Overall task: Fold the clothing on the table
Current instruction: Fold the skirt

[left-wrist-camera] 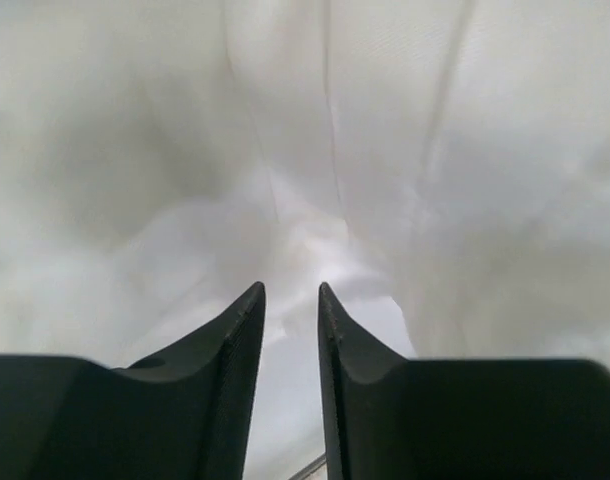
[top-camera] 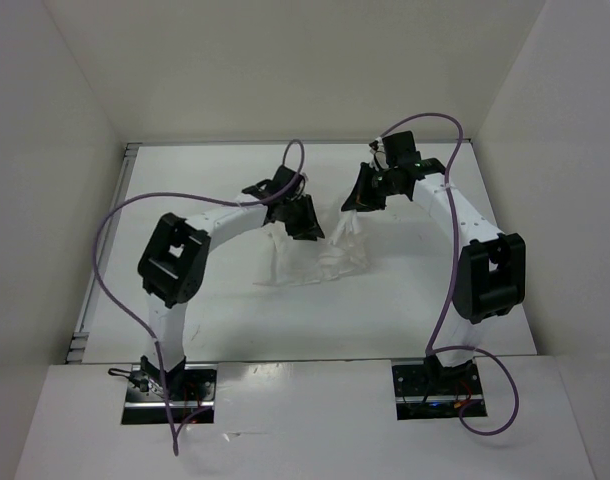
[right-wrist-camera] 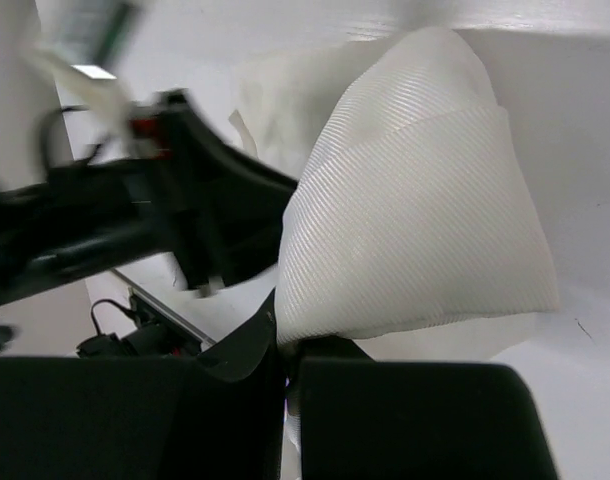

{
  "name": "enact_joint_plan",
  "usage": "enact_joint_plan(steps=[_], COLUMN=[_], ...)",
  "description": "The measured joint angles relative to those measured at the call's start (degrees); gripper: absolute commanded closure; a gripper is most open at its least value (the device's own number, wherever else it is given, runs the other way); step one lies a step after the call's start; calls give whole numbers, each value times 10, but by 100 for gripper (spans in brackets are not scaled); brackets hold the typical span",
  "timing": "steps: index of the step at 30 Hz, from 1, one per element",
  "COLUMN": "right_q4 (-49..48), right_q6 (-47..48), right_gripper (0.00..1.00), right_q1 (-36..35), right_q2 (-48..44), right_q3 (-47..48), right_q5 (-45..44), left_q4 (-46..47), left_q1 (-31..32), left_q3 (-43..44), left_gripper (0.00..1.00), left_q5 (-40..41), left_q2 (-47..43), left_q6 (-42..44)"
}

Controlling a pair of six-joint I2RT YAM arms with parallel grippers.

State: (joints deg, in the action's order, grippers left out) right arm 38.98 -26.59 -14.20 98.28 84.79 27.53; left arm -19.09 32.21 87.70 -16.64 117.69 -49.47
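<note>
The clothing [top-camera: 330,255] is a thin white pleated cloth, bunched and partly lifted off the table [top-camera: 215,310] between my two grippers. My right gripper [top-camera: 353,205] is shut on a fold of it. In the right wrist view the ribbed cloth [right-wrist-camera: 415,220] bulges out from between the closed jaws of the right gripper [right-wrist-camera: 285,335]. My left gripper [top-camera: 307,228] hangs just left of the raised cloth. In the left wrist view the left gripper [left-wrist-camera: 291,292] is open with a narrow gap, and the cloth [left-wrist-camera: 385,150] fills the view just beyond the tips.
White walls enclose the table on the left, back and right. The left arm [right-wrist-camera: 185,220] shows dark and close in the right wrist view. Purple cables [top-camera: 115,260] loop off both arms. A metal rim [top-camera: 85,320] runs along the table's left edge.
</note>
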Motion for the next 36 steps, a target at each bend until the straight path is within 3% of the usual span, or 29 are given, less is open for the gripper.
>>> enact_joint_plan(steps=[7,13,25,36], right_q4=[2,9,22,11], right_q6=[17,24,24,16], right_gripper=[100,100,100,100], right_q1=[7,9,1,-71], right_q2=[0,0,5,47], right_q3=[0,0,9,37], right_q5=[2,2,-13,-18], left_q4=[-37,-71,-50,-9], left_q1=[-106,-176,-145,-106], left_q3=[-75,-153,-220,-213], left_gripper=[66,80,84,85], left_q5=[88,161,127,85], left_q2=[-194,-201,-124,-106], left_q6=[28,47,45,28])
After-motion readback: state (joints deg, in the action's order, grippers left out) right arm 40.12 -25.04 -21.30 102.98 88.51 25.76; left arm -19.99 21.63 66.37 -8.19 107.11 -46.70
